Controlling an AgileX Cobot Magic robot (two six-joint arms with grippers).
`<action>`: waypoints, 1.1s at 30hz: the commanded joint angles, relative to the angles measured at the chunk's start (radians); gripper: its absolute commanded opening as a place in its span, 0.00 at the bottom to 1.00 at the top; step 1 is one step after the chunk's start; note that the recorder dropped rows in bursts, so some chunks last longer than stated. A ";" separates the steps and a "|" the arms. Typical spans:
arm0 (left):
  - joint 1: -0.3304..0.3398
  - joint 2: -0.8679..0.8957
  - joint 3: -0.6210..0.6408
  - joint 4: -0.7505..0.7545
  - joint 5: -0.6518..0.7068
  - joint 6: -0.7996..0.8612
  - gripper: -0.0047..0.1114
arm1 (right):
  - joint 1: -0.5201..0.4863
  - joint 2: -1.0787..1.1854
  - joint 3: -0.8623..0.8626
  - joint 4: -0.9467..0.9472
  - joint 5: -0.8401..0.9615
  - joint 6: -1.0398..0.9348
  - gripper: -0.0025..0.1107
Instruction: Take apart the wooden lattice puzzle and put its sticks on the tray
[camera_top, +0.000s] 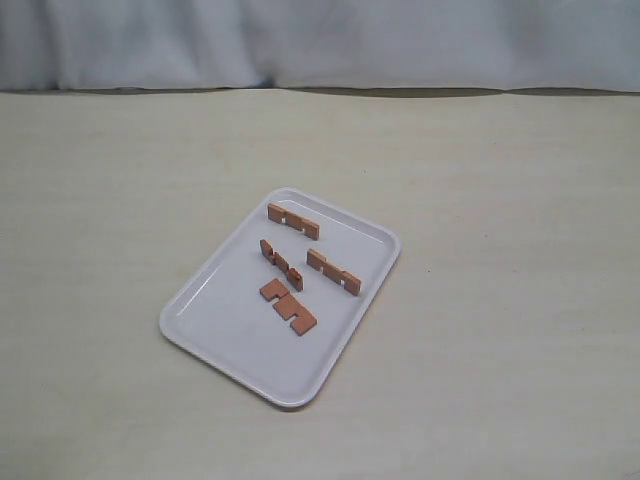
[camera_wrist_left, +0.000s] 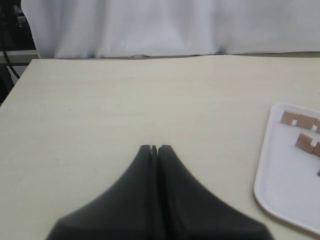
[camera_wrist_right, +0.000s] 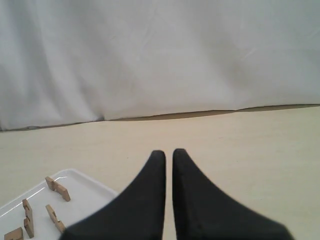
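- Left pincer (camera_wrist_left: 154, 148) has its two tips pressed together, with nothing between them. It hangs over the bare counter (camera_wrist_left: 125, 100), off one side of the tray (camera_wrist_left: 282, 200).
- Right pincer (camera_wrist_right: 169, 152) is closed too: only a thin slit shows between its tips, and it carries nothing. It is also off the tray, past one of its corners.
- Neither pincer appears in the exterior view, so both seem well apart from the tray.
- All four sticks (camera_top: 334, 272) are inside the tray, in its middle and far half, and none is on the counter.
- One stick (camera_top: 293, 221) is near the tray's far rim, two are in the middle, and a fourth (camera_top: 288, 306) is nearer the tray's centre and lies flat with its notches showing.
- The other three seem to stand on a long edge.
- No stick touches or hooks into another, so I judge the taking apart finished.
- Probably the pincers are empty and closed because nothing is left to carry, and the low rim should keep the sticks from sliding off.
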 joint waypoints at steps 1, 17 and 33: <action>0.000 -0.002 0.003 0.003 -0.010 -0.003 0.04 | 0.002 -0.005 0.003 -0.003 0.008 0.020 0.06; 0.000 -0.002 0.003 0.003 -0.010 -0.003 0.04 | 0.002 -0.005 0.003 -0.006 0.084 0.016 0.06; 0.000 -0.002 0.003 0.003 -0.007 -0.003 0.04 | 0.002 -0.005 0.003 -0.006 0.082 0.016 0.06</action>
